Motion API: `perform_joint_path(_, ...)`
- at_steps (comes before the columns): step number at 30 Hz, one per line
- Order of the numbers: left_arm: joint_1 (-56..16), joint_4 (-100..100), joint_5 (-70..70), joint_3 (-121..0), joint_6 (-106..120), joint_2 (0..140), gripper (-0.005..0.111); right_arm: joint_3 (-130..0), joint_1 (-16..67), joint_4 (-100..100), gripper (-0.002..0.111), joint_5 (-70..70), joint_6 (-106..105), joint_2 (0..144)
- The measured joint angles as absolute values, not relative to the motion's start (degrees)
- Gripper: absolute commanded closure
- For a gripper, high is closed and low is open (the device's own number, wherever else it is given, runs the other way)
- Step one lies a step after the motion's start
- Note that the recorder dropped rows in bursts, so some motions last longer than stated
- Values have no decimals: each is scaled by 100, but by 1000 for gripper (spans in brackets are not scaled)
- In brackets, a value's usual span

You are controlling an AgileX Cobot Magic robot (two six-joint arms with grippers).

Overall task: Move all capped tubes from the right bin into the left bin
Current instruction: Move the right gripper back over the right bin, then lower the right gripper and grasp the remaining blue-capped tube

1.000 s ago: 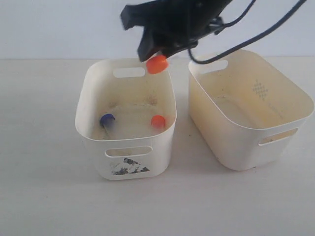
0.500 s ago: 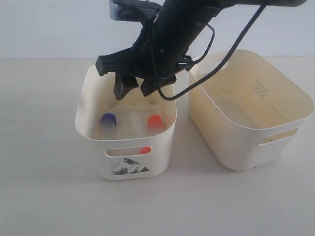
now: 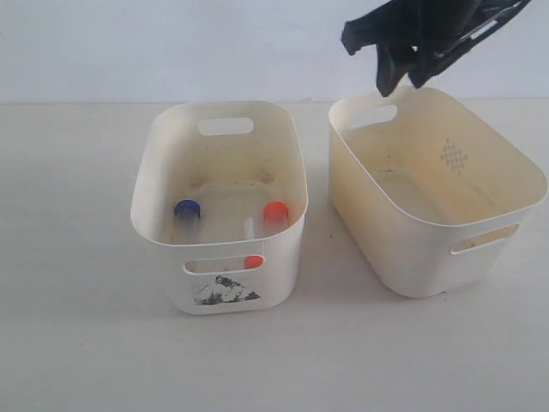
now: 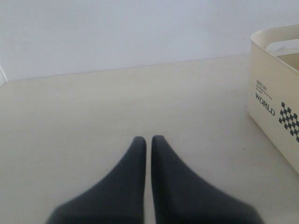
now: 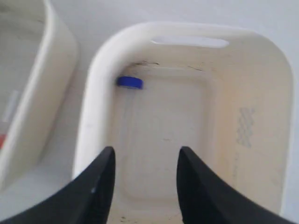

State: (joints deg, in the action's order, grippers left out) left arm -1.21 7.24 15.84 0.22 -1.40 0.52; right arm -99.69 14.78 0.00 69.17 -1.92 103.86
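1. Black fingers of my left gripper [image 4: 148, 139] are pressing together with only a thin seam between them, holding nothing. They are hovering over the bare table [image 4: 93, 102].
2. In the left wrist view, the left bin [image 3: 167, 257] is showing a side wall at the edge of the picture, well apart from my closed fingers.
3. In the exterior view, this bin is standing upright and carrying a torn black-and-white sticker [image 3: 225, 292] below its front handle slot.
4. Three capped tubes are lying inside it:
   - A blue-capped tube [image 3: 187, 209] is resting toward the bin's left side.
   - An orange-red-capped tube [image 3: 275, 212] is resting toward its right side.
   - A second orange-red-capped tube [image 3: 253, 261] is lying against the front wall, its cap showing through the handle slot.
5. The right bin [image 3: 412, 257] is standing just beside the left bin, not touching it.
6. A second blue-capped tube [image 5: 129, 82] is lying in one corner of the right bin's floor, against the wall. The exterior view is not showing it.
7. My right gripper [image 3: 401, 84] is hanging above the right bin's far rim with its fingers spread apart and gripping nothing.
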Motion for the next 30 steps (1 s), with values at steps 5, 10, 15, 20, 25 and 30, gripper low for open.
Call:
perform_joint_path(5,-121,724,1584,22,-140,52,102,-9977,1429,-198,68,6975,-407,10630)
perform_joint_path(10,-121,724,1584,22,-140,52,102,-9977,1104,182,68,6989,-452,11045)
perform_joint_path(15,-121,724,1584,22,-140,52,102,-9639,744,536,68,6974,-388,11263)
perform_joint_path(20,-121,724,1584,22,-140,52,102,-8995,806,706,68,7008,-364,11274)
perform_joint_path(25,-121,724,1584,22,-140,52,102,-8841,806,856,68,7020,-364,11286)
perform_joint_path(30,-121,724,1584,22,-140,52,102,-8815,806,1605,68,7009,112,11286)
